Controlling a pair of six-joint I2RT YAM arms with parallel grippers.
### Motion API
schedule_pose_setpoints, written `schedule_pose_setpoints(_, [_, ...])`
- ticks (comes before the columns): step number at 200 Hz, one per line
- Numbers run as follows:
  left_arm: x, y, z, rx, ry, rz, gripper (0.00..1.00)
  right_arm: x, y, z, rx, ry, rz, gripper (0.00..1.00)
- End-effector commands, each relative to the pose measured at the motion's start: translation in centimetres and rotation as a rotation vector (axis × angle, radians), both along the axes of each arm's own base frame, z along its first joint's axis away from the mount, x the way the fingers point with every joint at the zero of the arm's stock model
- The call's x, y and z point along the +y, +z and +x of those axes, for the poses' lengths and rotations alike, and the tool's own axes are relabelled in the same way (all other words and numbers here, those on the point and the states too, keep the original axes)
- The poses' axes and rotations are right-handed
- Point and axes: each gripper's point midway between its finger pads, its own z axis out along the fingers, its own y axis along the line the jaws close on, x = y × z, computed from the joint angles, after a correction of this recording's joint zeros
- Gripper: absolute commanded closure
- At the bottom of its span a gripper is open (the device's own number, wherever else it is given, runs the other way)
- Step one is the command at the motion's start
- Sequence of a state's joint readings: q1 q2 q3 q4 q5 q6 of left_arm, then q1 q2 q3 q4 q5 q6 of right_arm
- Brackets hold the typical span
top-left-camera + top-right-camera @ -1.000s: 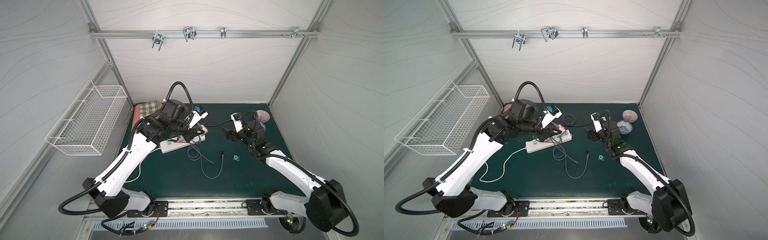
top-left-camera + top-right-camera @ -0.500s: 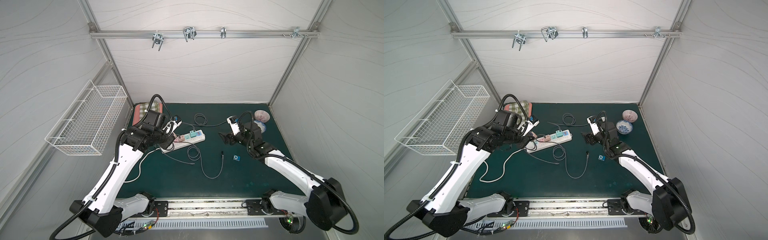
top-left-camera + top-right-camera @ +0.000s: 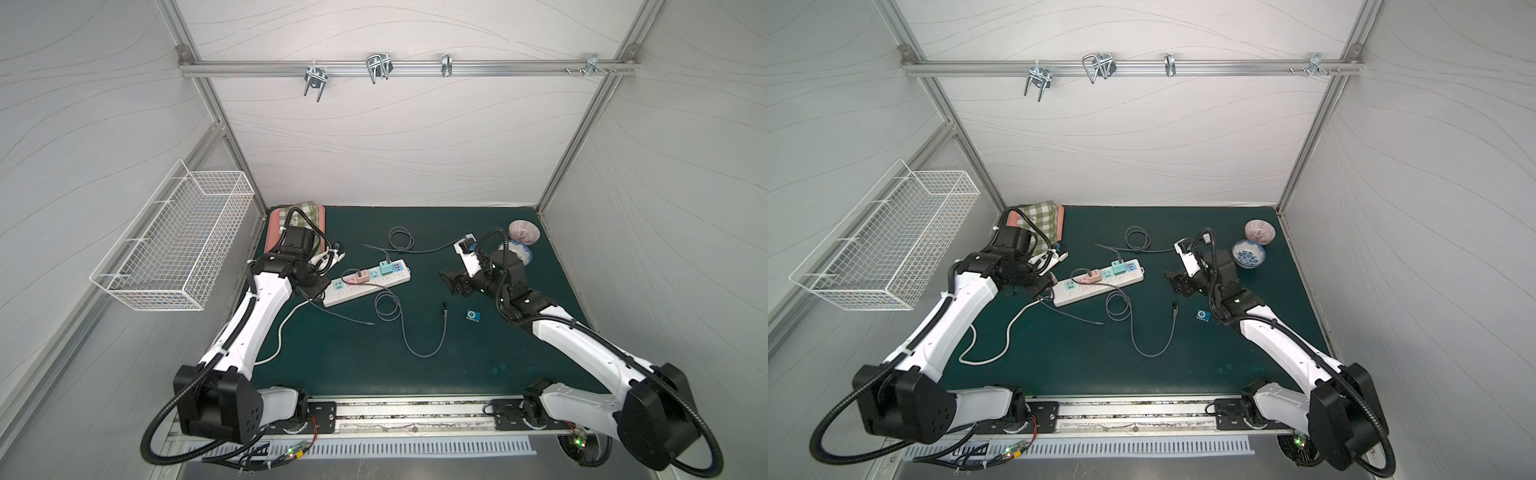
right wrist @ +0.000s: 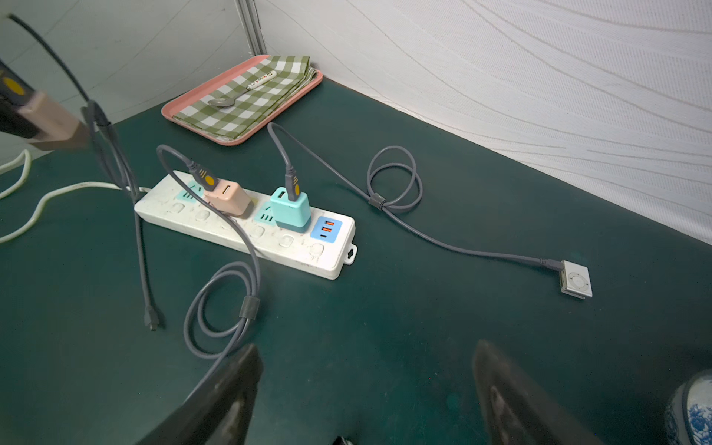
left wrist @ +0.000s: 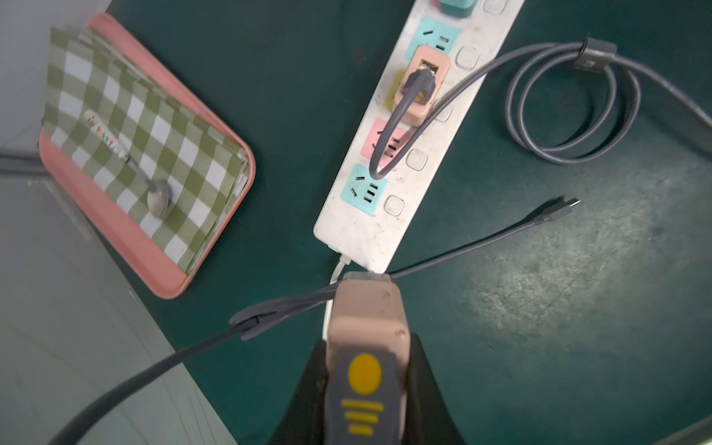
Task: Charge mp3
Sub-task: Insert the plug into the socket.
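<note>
Pink charger block (image 5: 366, 308) pinched tight in the left gripper (image 5: 366, 346), near the power strip's (image 5: 400, 227) cord end. Right gripper (image 4: 366, 346) spread wide, empty. Blue mp3 (image 3: 472, 316) lies unplugged on the green mat (image 3: 498, 365), white walls around.

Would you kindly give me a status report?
Left gripper shut on pink charger. Right gripper open, empty. Blue mp3 unplugged on mat. Loose cable end nearby.

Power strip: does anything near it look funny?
Yes. A loose pink charger is not plugged into the power strip; the left gripper holds it up by the strip's end, its grey cable dangling to the mat. The other pink charger and the teal charger sit plugged in.
</note>
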State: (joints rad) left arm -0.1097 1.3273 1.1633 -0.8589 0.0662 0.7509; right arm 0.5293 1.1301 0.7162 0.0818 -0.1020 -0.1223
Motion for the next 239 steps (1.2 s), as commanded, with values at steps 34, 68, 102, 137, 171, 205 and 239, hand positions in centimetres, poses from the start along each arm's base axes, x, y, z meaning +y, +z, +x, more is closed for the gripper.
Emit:
schedule_pose_setpoints(34, [-1.9,-0.9,3.5,-0.074,-0.196,-0.098,1.0,0.0,0.6,-0.9,-0.055,0.032,-0.002,0.12])
schedule_pose_setpoints(68, [-2.7,-2.1,4.0,-0.045,-0.241,-0.181,1.0,0.4,0.4,-0.9,-0.046,0.046,-0.001,0.12])
schedule_pose_setpoints(102, [-2.3,-3.7,4.3,-0.011,-0.264,-0.189,1.0,0.6,0.0,-0.7,-0.053,0.065,-0.032,0.11])
schedule_pose_setpoints(137, [-1.5,-5.1,4.7,0.01,-0.277,-0.166,1.0,0.7,-0.4,-0.4,-0.045,0.069,-0.052,0.11])
schedule_pose_setpoints(171, [-1.0,-6.6,4.7,0.057,-0.347,-0.11,1.0,0.7,-0.1,-0.2,-0.059,0.073,-0.07,0.11])
schedule_pose_setpoints(205, [-1.2,-7.0,4.9,0.096,-0.387,-0.115,1.0,0.5,0.0,-0.1,-0.068,0.075,-0.083,0.1])
schedule_pose_setpoints(239, [-1.0,-7.2,5.6,0.078,-0.403,-0.095,1.0,0.3,-0.2,0.1,-0.071,0.067,-0.095,0.1])
